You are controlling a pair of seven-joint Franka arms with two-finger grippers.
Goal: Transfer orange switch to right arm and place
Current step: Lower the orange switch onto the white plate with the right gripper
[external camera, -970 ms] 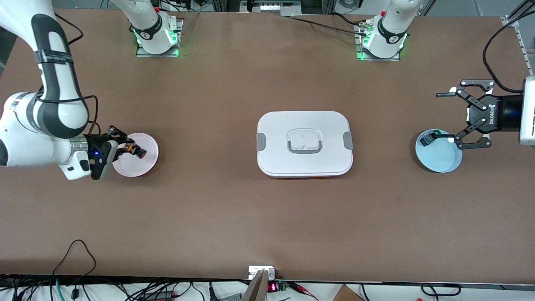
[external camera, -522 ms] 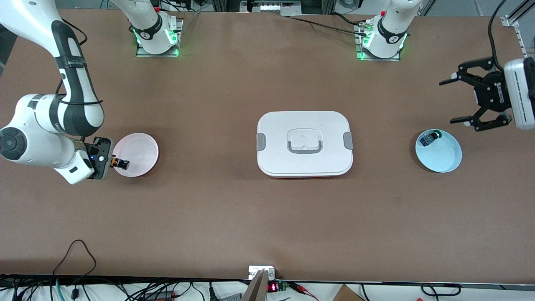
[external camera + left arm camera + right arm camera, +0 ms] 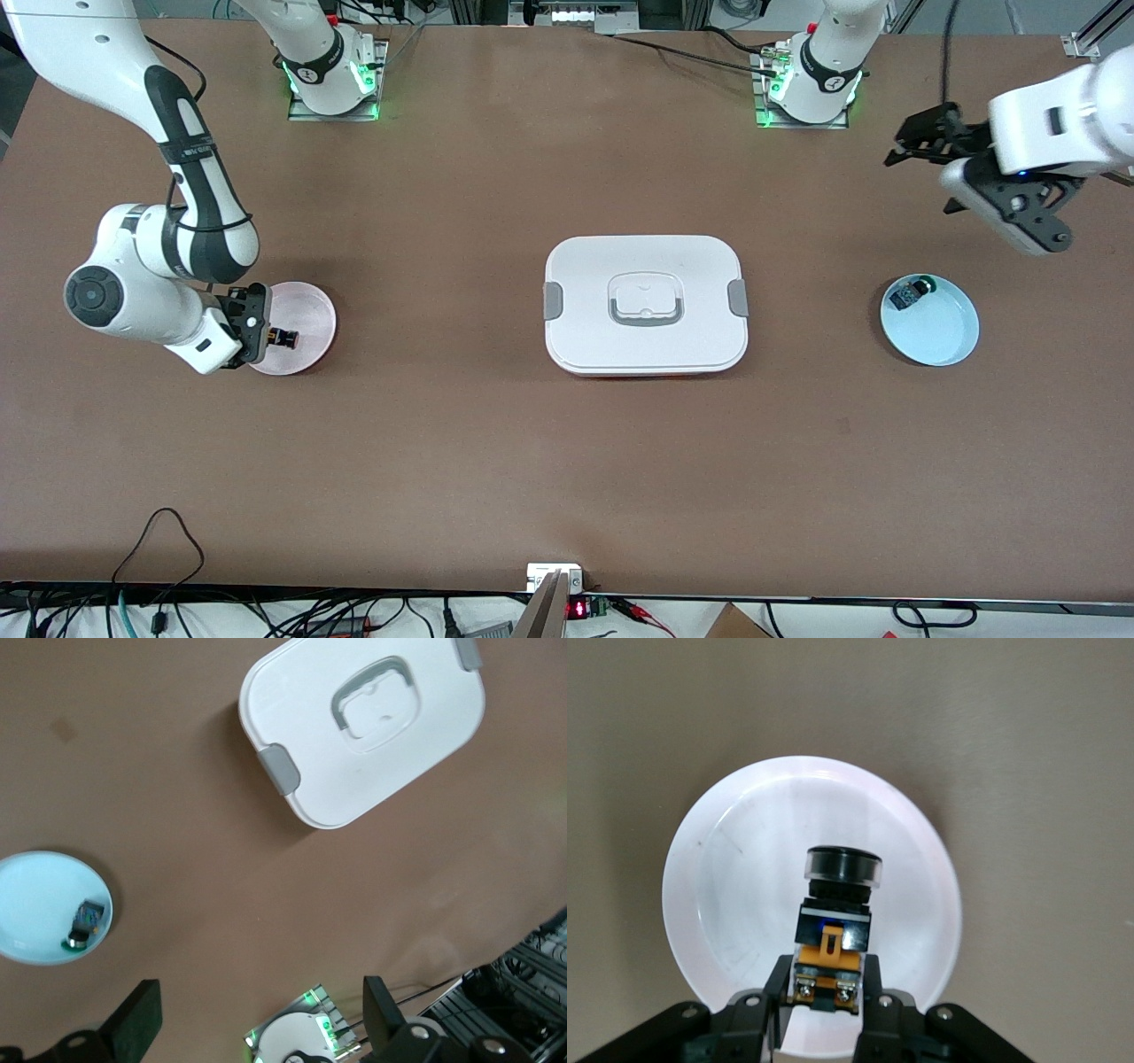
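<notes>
Since the earlier frame the left gripper (image 3: 921,155) has turned high above the table, jaws still open. Over the pink plate (image 3: 310,306), the right gripper (image 3: 826,1005) has its jaws clenched on the orange switch (image 3: 833,930). A white lidded container (image 3: 644,304) sits mid-surface.

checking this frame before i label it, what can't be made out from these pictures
- Whether the orange switch touches the pink plate: right wrist view looks straight down; in the front view the right pincer covers part of it.
- Left pincer: front view shows it side-on, partly covered by its own wrist; left wrist view cuts its fingers at the edge.
- Small part on the blue plate: too small for detail in either view.
</notes>
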